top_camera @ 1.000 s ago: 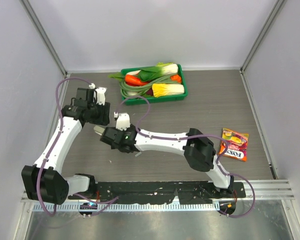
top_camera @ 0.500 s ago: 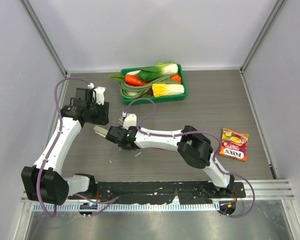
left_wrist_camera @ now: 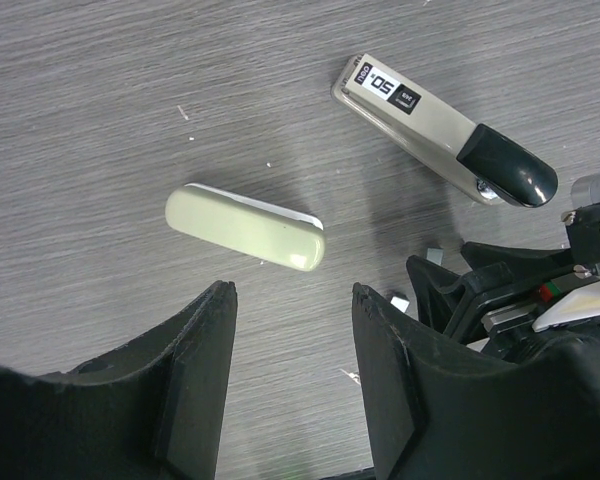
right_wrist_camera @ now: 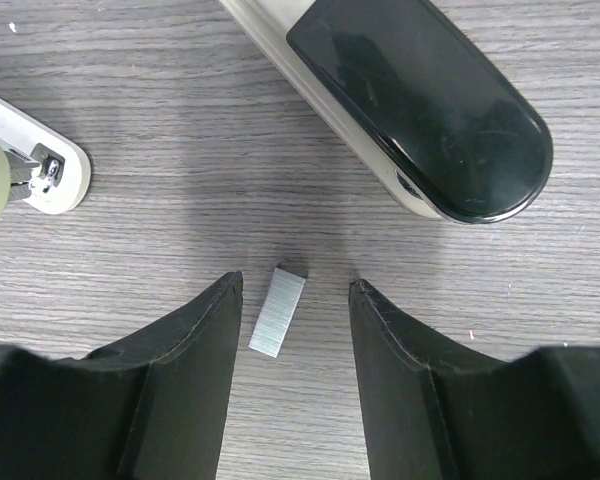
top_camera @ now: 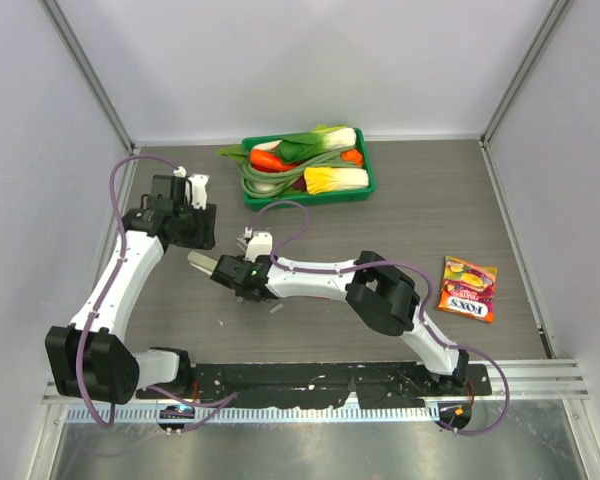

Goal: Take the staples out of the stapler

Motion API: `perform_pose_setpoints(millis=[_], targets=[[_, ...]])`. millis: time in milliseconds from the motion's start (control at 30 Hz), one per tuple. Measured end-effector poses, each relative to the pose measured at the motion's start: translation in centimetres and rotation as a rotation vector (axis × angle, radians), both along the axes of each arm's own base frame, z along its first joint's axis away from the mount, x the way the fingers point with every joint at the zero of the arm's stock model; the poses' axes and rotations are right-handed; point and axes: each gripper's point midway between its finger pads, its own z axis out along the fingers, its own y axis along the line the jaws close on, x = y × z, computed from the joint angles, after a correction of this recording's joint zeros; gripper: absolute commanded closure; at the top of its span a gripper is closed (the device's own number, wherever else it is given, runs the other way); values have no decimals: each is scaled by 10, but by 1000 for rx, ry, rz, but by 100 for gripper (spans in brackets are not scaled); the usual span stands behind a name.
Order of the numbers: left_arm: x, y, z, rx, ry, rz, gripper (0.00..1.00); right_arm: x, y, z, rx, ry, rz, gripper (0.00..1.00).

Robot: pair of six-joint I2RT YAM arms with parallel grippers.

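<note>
The stapler (left_wrist_camera: pixel 445 130), a grey body with a black end, lies on the wood-grain table; its black end (right_wrist_camera: pixel 420 100) fills the top of the right wrist view. A pale oblong piece (left_wrist_camera: pixel 245 226) (top_camera: pixel 202 262) lies apart from it, and a white end with a metal spring (right_wrist_camera: pixel 40 165) shows at the left. One short grey strip of staples (right_wrist_camera: pixel 278 310) lies flat between the fingers of my right gripper (right_wrist_camera: pixel 295 285), which is open and touches nothing. Two more small bits (left_wrist_camera: pixel 435 256) lie beside that gripper. My left gripper (left_wrist_camera: pixel 290 290) hovers open and empty just short of the pale piece.
A green tray (top_camera: pixel 365 190) of vegetables stands at the back. A red and yellow candy bag (top_camera: pixel 468 288) lies at the right. A small grey strip (top_camera: pixel 276 309) rests on the table near the right arm. Grey walls close in both sides.
My right gripper has come down toward the table and its jaws have narrowed around the staple strip. The right elbow swung left. The left arm has stayed put.
</note>
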Motion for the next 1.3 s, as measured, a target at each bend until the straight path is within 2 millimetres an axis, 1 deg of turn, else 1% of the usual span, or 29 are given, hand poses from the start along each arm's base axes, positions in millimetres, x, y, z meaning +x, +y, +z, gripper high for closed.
perform_pose_setpoints(millis=[133,267,533,700,800,833,933,1100,1133,1233,1300], targets=[[1,0,0,-1,-4,0,46,-2,1,0,6,2,-4,48],[4,-1,1,-6,-16,-2,46,-2,2,0,9,4,-7,56],[4,-1,2,-4,-19,-8,46,-8,5,-1,12,10,4,64],[4,-1,3,-3,-24,-10,46,-9,7,-2,5,13,7,72],[3,-1,4,-4,-29,-11,46,-10,8,-2,2,12,7,81],[3,-1,5,-5,-30,-12,46,-10,7,-2,1,12,7,86],[3,-2,5,-7,-31,-13,46,-11,7,-2,-3,10,5,92],[3,-3,6,-13,-34,-17,45,-10,6,-1,-1,0,6,93],[3,-3,6,-14,-35,-18,45,-11,4,-2,-3,-4,9,94],[2,-5,7,-23,-34,-24,45,-21,-15,0,-45,-13,30,95],[2,-8,7,-28,-34,-32,45,-30,-33,6,-72,-24,46,95]])
